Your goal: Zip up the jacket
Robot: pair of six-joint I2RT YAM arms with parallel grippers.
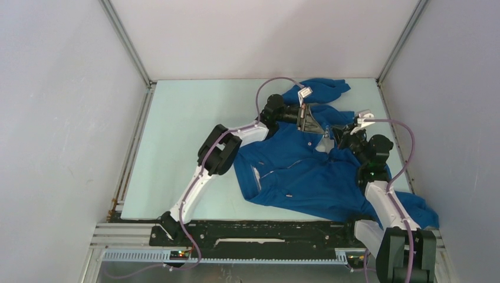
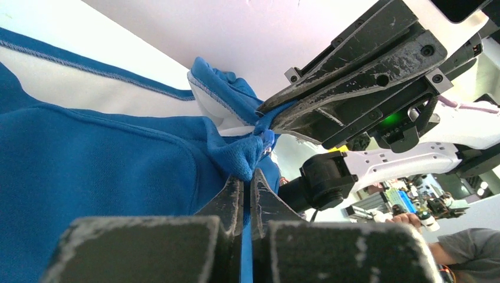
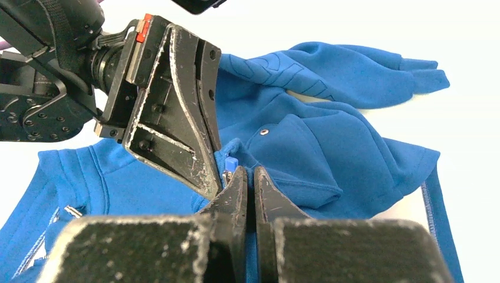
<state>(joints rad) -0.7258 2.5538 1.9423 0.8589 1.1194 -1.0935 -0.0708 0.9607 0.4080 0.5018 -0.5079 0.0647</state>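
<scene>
The royal-blue jacket [image 1: 295, 177] lies spread on the right half of the table, collar toward the far side. My left gripper [image 1: 321, 130] is shut on a fold of its blue fabric near the collar, as the left wrist view [image 2: 247, 175] shows. My right gripper [image 1: 339, 134] meets it from the right and is shut on the jacket edge right beside it [image 3: 247, 172]. The two sets of tips nearly touch. A small blue zipper pull [image 3: 231, 162] sticks up between them. The pale lining [image 2: 118, 94] and a silvery snap [image 3: 263, 132] show.
The pale green table [image 1: 188, 130] is boxed in by white walls with metal rails along the left and right edges. One sleeve [image 1: 321, 88] lies bunched at the far edge. The other sleeve [image 1: 421, 212] drapes by the right arm's base.
</scene>
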